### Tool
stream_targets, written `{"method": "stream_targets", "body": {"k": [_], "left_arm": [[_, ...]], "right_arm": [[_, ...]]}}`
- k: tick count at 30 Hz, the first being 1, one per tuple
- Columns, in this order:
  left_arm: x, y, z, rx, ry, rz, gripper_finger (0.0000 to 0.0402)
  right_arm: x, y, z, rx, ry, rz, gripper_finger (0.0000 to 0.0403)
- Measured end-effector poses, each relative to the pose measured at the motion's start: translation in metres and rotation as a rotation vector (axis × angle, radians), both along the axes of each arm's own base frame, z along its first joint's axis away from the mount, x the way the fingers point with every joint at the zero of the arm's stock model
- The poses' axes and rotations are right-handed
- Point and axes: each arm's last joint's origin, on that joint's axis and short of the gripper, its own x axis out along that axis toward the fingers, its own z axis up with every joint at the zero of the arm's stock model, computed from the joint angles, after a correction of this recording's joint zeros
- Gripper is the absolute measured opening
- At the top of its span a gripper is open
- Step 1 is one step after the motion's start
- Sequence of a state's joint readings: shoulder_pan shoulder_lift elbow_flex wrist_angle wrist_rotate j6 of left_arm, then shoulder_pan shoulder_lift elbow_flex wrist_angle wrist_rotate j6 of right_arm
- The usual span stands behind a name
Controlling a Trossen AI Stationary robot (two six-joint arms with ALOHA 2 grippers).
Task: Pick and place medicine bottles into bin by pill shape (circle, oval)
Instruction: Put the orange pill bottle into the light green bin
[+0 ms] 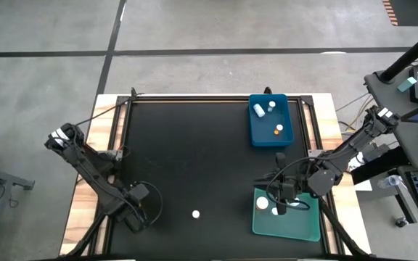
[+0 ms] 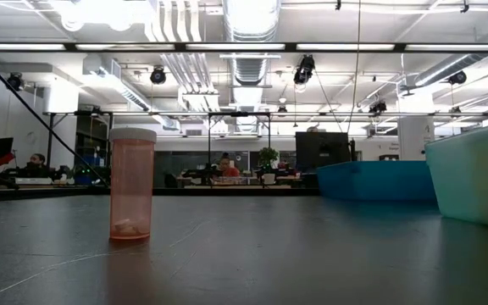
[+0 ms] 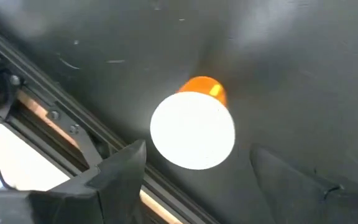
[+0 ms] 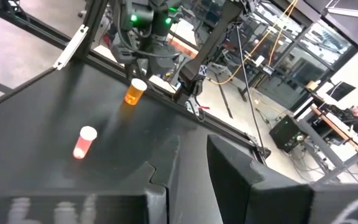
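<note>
An amber bottle with a white cap (image 3: 193, 129) stands on the black table just ahead of my left gripper (image 3: 197, 171), which is open and hangs above it near the table's near left; it also shows in the right wrist view (image 4: 135, 91). A pale red bottle (image 1: 195, 214) stands upright on its base in the near middle, and shows in the low view (image 2: 132, 182). My right gripper (image 1: 279, 197) is open and empty over the teal tray's (image 1: 307, 228) far left corner. Two bottles (image 1: 265, 204) lie in the teal tray, and three (image 1: 259, 110) in the blue tray (image 1: 287, 119).
The blue tray stands at the far right of the black mat and the teal tray at the near right. The mat's metal frame (image 3: 55, 118) runs close beside my left gripper. The wide middle of the mat (image 1: 194, 152) holds nothing. People sit at desks in the room beyond.
</note>
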State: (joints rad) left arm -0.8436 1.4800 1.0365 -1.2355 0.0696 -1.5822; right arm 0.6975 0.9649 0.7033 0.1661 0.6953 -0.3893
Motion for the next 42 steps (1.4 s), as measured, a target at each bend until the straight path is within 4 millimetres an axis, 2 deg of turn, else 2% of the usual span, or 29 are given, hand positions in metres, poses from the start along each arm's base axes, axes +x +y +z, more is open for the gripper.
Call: {"method": "stream_targets", "body": {"k": [8, 17, 20, 26, 28, 34, 42], "left_arm": [[-0.008, 0.009, -0.009, -0.039, -0.042, 0.006, 0.0272], [-0.012, 0.015, -0.029, -0.059, -0.096, 0.007, 0.0269], [-0.012, 0.015, -0.028, -0.063, -0.099, 0.007, 0.0250], [-0.010, 0.012, -0.024, -0.078, -0.110, -0.001, 0.0187], [-0.009, 0.012, -0.023, -0.083, -0.114, 0.000, 0.0184], [-0.004, 0.006, -0.011, -0.117, -0.144, 0.000, 0.0184], [0.012, -0.002, 0.037, -0.146, -0.273, -0.056, 0.0184]], "right_arm": [[0.000, 0.000, 0.000, 0.013, 0.003, -0.002, 0.0073], [0.000, 0.000, -0.001, 0.001, 0.004, -0.001, 0.0073], [0.000, 0.000, -0.001, -0.007, 0.004, 0.001, 0.0073], [0.000, 0.000, -0.001, -0.004, 0.004, 0.000, 0.0073], [0.000, 0.000, -0.001, 0.002, 0.004, -0.001, 0.0073], [0.000, 0.000, -0.001, 0.009, 0.004, -0.002, 0.0073], [0.004, -0.006, 0.000, 0.060, -0.002, -0.040, 0.0073]]}}
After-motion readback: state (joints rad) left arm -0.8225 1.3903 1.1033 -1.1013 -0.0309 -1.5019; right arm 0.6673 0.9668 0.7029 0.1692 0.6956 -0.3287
